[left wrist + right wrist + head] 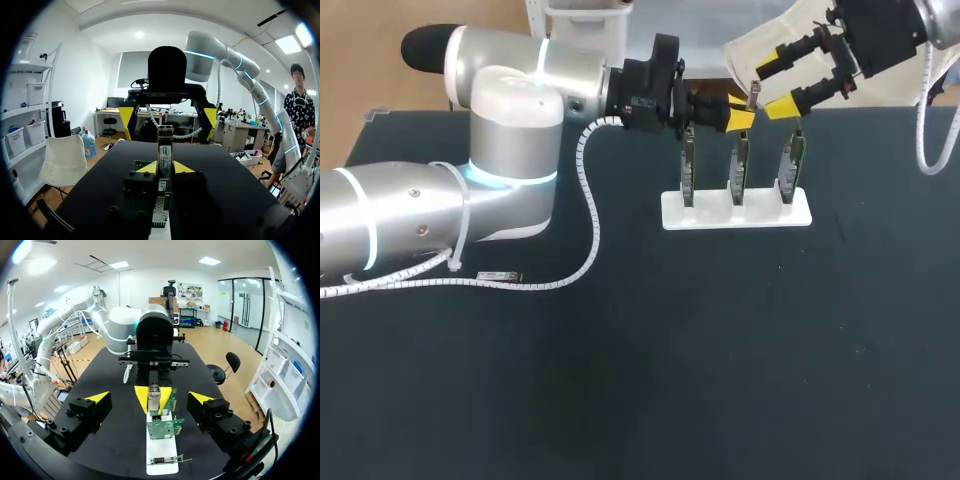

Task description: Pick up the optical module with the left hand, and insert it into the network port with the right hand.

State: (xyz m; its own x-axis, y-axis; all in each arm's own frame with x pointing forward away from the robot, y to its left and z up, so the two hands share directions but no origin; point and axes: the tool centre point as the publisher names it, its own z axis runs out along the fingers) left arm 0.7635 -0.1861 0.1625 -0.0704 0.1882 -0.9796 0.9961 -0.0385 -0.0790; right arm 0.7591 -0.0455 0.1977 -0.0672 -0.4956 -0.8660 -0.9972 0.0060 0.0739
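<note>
Left gripper (165, 168) clamped on optical module (165, 149), above white board rack (737, 213), right gripper (778, 86) spread open opposite

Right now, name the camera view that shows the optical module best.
The left wrist view: the optical module stands upright and close, clamped between the left gripper's yellow tips, its labelled face showing. The right wrist view shows the module smaller, from the other side. The head view shows only a sliver.

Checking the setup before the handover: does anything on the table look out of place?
A small silvery part lies loose on the table beside the left arm's cable, away from the white stand. The stand's three boards look upright.
</note>
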